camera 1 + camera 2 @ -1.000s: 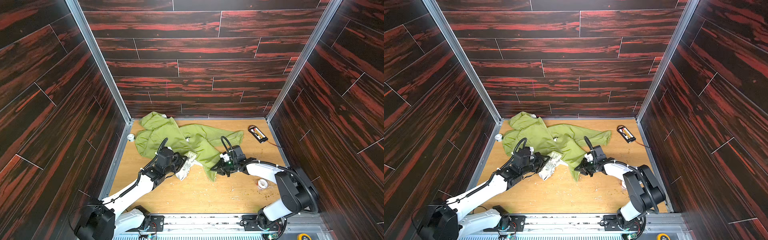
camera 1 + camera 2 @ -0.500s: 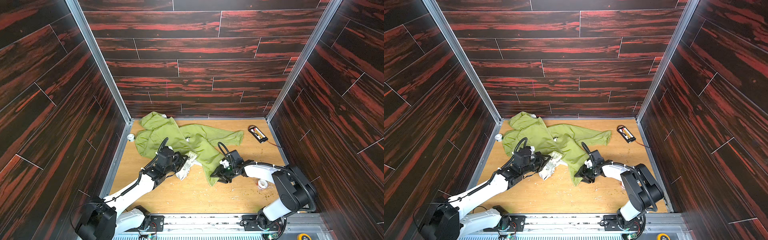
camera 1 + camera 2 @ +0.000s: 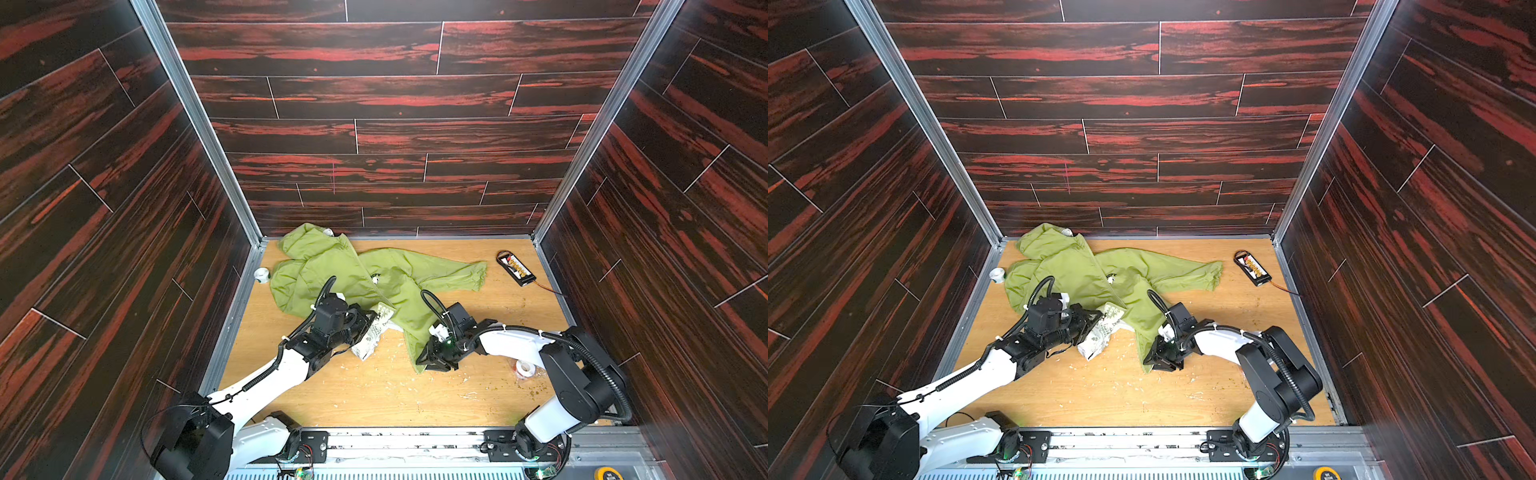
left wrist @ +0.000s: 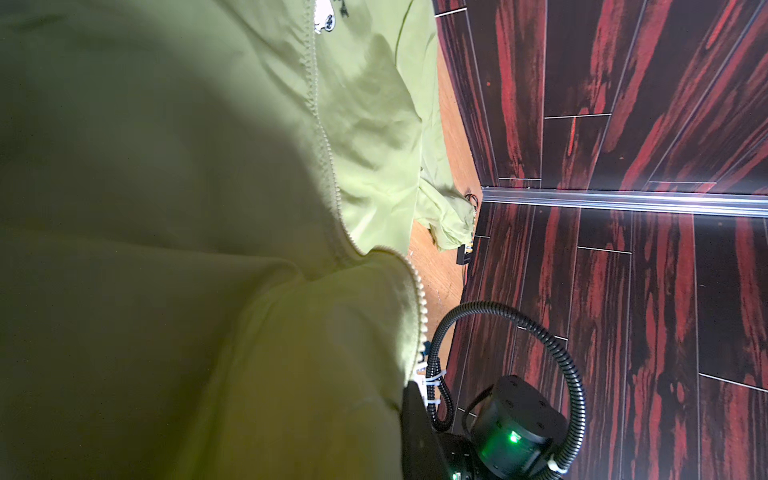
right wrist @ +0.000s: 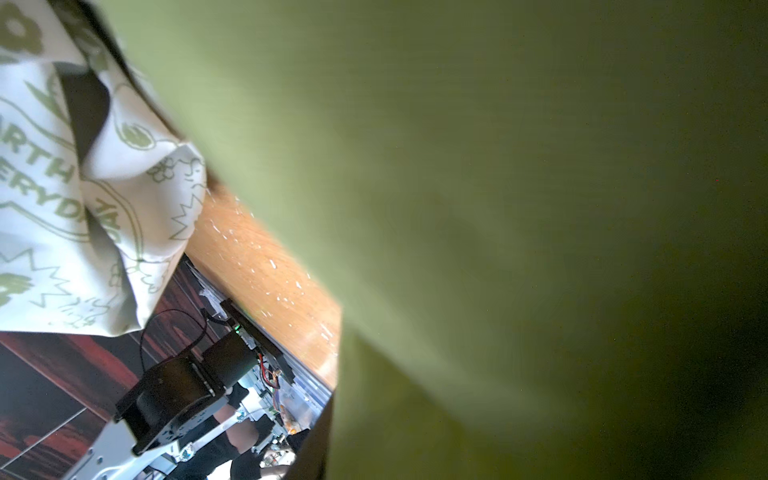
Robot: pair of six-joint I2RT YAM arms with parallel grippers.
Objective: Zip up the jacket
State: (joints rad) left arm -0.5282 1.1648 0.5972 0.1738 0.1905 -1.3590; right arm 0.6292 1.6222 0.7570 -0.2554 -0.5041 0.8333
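Note:
The lime-green jacket (image 3: 332,270) (image 3: 1067,266) lies crumpled on the wooden floor, with the hood at the back left and a sleeve stretched to the right. My left gripper (image 3: 368,326) (image 3: 1096,322) is shut on the lower left flap, folded over to show its white patterned lining (image 3: 370,340) (image 5: 62,208). My right gripper (image 3: 432,362) (image 3: 1156,360) sits at the bottom corner of the right flap. Its jaws are partly open and closing. The left wrist view shows one open row of pale zipper (image 4: 328,166) teeth along a flap's edge.
A black battery pack (image 3: 515,268) with a wire lies at the back right. One white tape roll (image 3: 262,275) sits by the left wall, another (image 3: 524,368) beside the right arm. White scraps litter the floor. Dark wood-pattern walls enclose three sides.
My right gripper has slid toward the front of the floor along the right flap's edge, down to its bottom corner. The left arm and its flap have stayed put.

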